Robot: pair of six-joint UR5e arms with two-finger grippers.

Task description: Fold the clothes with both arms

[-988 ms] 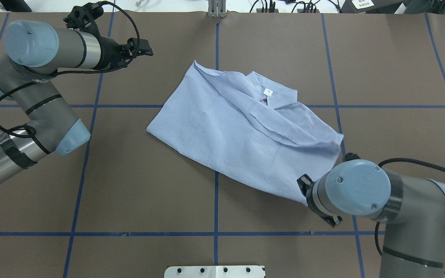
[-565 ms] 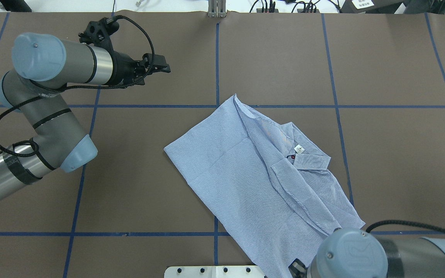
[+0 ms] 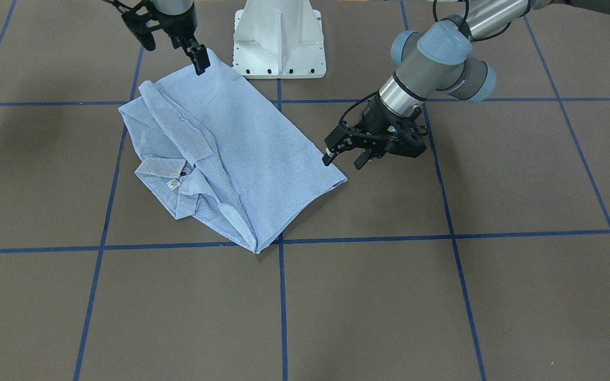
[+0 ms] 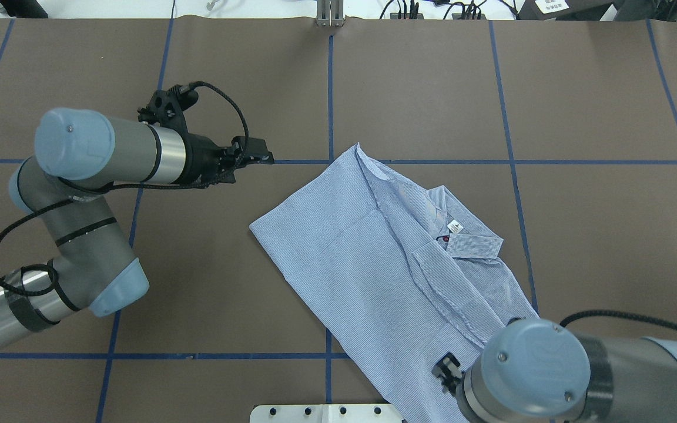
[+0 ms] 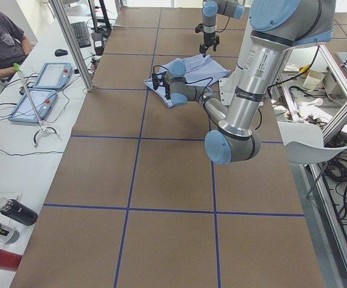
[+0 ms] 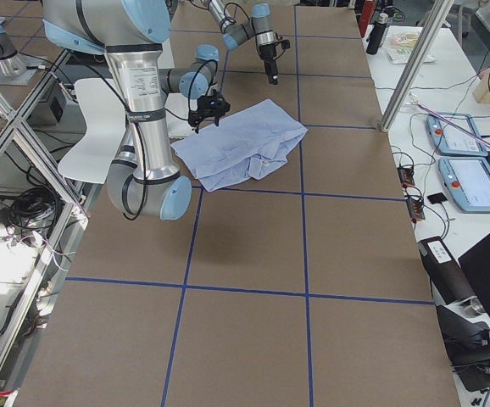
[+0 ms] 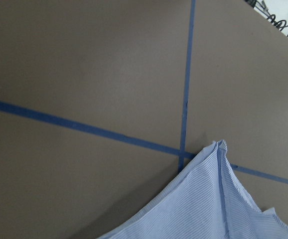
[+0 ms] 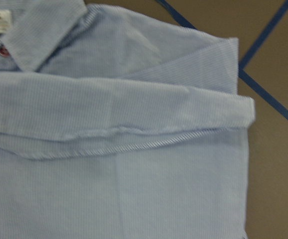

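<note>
The light blue striped shirt (image 4: 374, 270) lies folded flat on the brown table, collar and white label (image 4: 455, 226) facing up; it also shows in the front view (image 3: 231, 148). My right gripper (image 3: 199, 61) hovers just above the shirt's hem edge nearest the robot's base and looks open, with the cloth flat under it. In the overhead view it (image 4: 445, 371) is mostly hidden under its wrist. My left gripper (image 3: 343, 159) is open and empty, low over the table just off the shirt's left corner (image 3: 339, 181). It also shows in the overhead view (image 4: 259, 157).
The white pedestal base (image 3: 278, 37) stands right behind the shirt's near edge. Blue tape lines (image 4: 329, 88) grid the table. An operator (image 5: 2, 42) and teach pendants (image 5: 41, 90) are at a side bench beyond the table's far edge.
The right gripper dragged the shirt toward the robot's base, then moved slightly away while the shirt stayed still. The left gripper came down and in toward the shirt's left corner.
</note>
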